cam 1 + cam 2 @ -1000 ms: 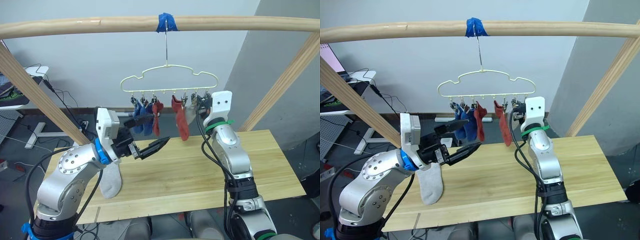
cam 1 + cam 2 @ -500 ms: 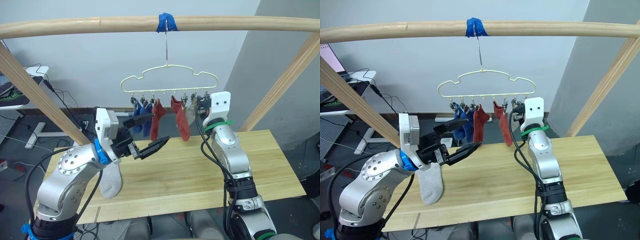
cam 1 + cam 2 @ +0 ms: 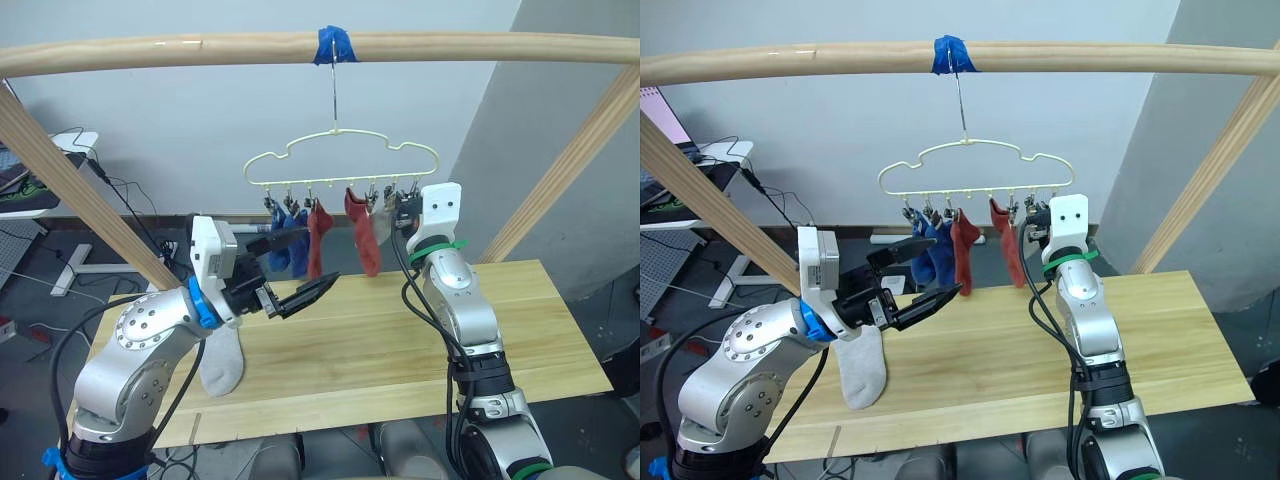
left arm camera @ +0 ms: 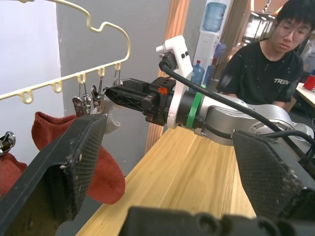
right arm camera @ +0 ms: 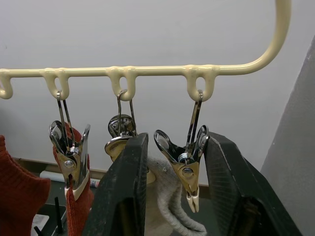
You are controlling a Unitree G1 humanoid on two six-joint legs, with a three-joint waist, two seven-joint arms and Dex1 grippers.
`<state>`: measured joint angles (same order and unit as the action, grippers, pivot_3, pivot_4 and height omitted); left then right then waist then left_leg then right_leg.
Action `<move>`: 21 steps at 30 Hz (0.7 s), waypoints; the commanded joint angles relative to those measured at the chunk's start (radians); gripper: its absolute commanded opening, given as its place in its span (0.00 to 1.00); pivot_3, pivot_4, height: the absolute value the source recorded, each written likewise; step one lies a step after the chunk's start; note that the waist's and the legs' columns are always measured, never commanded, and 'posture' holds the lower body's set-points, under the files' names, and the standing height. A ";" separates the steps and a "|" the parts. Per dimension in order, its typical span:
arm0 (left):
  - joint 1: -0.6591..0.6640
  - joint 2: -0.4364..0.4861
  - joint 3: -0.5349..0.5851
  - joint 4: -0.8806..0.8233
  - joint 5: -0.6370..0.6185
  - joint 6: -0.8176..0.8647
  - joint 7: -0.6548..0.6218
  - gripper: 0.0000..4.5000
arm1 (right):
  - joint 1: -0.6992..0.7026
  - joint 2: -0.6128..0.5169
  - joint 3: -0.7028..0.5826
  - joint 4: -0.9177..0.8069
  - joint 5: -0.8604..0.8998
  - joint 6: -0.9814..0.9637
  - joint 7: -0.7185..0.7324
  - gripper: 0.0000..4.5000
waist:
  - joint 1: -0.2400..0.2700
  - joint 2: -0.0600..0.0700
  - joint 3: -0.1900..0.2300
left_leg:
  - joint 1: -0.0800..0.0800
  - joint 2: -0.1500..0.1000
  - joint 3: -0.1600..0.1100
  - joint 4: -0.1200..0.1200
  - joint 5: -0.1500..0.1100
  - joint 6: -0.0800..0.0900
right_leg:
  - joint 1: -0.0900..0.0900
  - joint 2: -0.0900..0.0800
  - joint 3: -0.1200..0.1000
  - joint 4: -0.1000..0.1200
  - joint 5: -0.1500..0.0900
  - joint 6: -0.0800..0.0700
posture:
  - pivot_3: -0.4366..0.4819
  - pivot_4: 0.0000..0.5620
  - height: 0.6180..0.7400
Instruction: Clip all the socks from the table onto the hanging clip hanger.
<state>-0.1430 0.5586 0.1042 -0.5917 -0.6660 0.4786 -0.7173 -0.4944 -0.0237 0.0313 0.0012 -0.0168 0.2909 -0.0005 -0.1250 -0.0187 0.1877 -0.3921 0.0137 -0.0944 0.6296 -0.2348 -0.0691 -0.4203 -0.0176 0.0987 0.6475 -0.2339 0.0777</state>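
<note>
Clip hanger [image 3: 340, 158]: hangs from pole [image 3: 300, 47], long axis level, swung slightly right since earlier. Five socks clipped; grey sock [image 3: 221, 361] lies near table's [image 3: 400, 340] left edge. Right gripper [image 5: 170, 196] straddles end clip [image 5: 187, 157], fingers apart; left gripper [image 3: 300, 270] open, unchanged.

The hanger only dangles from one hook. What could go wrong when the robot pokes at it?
1. The clip hanger hangs freely from the pole. The right gripper is at its end clip, so a push could swing the hanger and the clip might slip away.
2. The grey sock lies near the table edge under the left arm. A careless reach might knock it off.
</note>
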 commanded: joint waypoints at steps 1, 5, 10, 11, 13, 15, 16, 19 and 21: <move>-0.008 0.001 0.007 -0.026 -0.008 -0.013 0.006 1.00 | -0.024 0.005 -0.009 -0.022 0.002 -0.021 -0.005 0.38 | 0.001 0.000 0.000 | 0.000 0.000 0.000 0.000 0.000 0.000 | 0.000 0.000 0.000 0.000 0.000 0.000 | 0.43 0.29 1.00; -0.004 0.003 0.006 -0.028 -0.009 -0.014 0.008 1.00 | -0.025 0.005 -0.010 -0.023 0.003 -0.025 -0.005 0.38 | 0.004 0.000 0.000 | 0.000 0.000 0.000 0.000 0.000 0.000 | 0.000 0.000 0.000 0.000 0.000 0.000 | 0.43 0.29 1.00; -0.001 0.002 0.002 -0.033 -0.012 -0.010 0.010 1.00 | -0.022 0.004 -0.012 -0.028 0.001 -0.026 -0.008 0.24 | 0.010 0.000 0.000 | 0.000 0.000 0.000 0.000 0.000 0.000 | 0.000 0.000 0.000 0.000 0.000 0.000 | 0.43 0.29 1.00; 0.001 0.002 0.001 -0.034 -0.012 -0.010 0.009 1.00 | -0.022 0.003 -0.012 -0.030 0.000 -0.027 -0.008 0.17 | 0.010 0.000 0.000 | 0.000 0.000 0.000 0.000 0.000 0.000 | 0.000 0.000 0.000 0.000 0.000 0.000 | 0.43 0.29 1.00; -0.001 0.002 0.000 -0.032 -0.011 -0.010 0.010 1.00 | -0.022 0.002 -0.015 -0.029 0.000 -0.028 -0.007 0.06 | 0.011 0.000 0.000 | 0.000 0.000 0.000 0.000 0.000 0.000 | 0.000 0.000 0.000 0.000 0.000 0.000 | 0.43 0.29 1.00; -0.005 0.000 -0.002 -0.031 -0.011 -0.008 0.013 1.00 | -0.022 0.000 -0.017 -0.031 0.000 -0.028 -0.007 0.00 | 0.011 0.000 0.000 | 0.000 0.000 0.000 0.000 0.000 0.000 | 0.000 0.000 0.000 0.000 0.000 0.000 | 0.43 0.29 1.00; -0.004 -0.001 -0.003 -0.031 -0.011 -0.008 0.013 1.00 | -0.020 -0.001 -0.018 -0.034 -0.001 -0.028 -0.006 0.00 | 0.011 0.000 0.000 | 0.000 0.000 0.000 0.000 0.000 0.000 | 0.000 0.000 0.000 0.000 0.000 0.000 | 0.43 0.29 1.00; -0.001 -0.001 -0.006 -0.033 -0.012 -0.009 0.014 1.00 | -0.016 -0.004 -0.020 -0.040 0.001 -0.026 -0.003 0.00 | 0.011 0.000 0.000 | 0.000 0.000 0.000 0.000 0.000 0.000 | 0.000 0.000 0.000 0.000 0.000 0.000 | 0.43 0.29 1.00; 0.002 0.000 -0.010 -0.030 -0.009 -0.004 0.017 1.00 | -0.016 -0.023 -0.028 -0.059 0.027 0.003 0.034 0.00 | 0.011 0.000 0.000 | 0.000 0.000 0.000 0.000 0.000 0.000 | 0.000 0.000 0.000 0.000 0.000 0.000 | 0.42 0.30 1.00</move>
<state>-0.1399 0.5575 0.0910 -0.5918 -0.6664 0.4791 -0.7067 -0.4996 -0.0295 0.0213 0.0000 -0.0134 0.2867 0.0061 -0.1138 -0.0187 0.1877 -0.3922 0.0138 -0.0945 0.6297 -0.2348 -0.0691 -0.4203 -0.0176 0.0986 0.6475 -0.2339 0.0777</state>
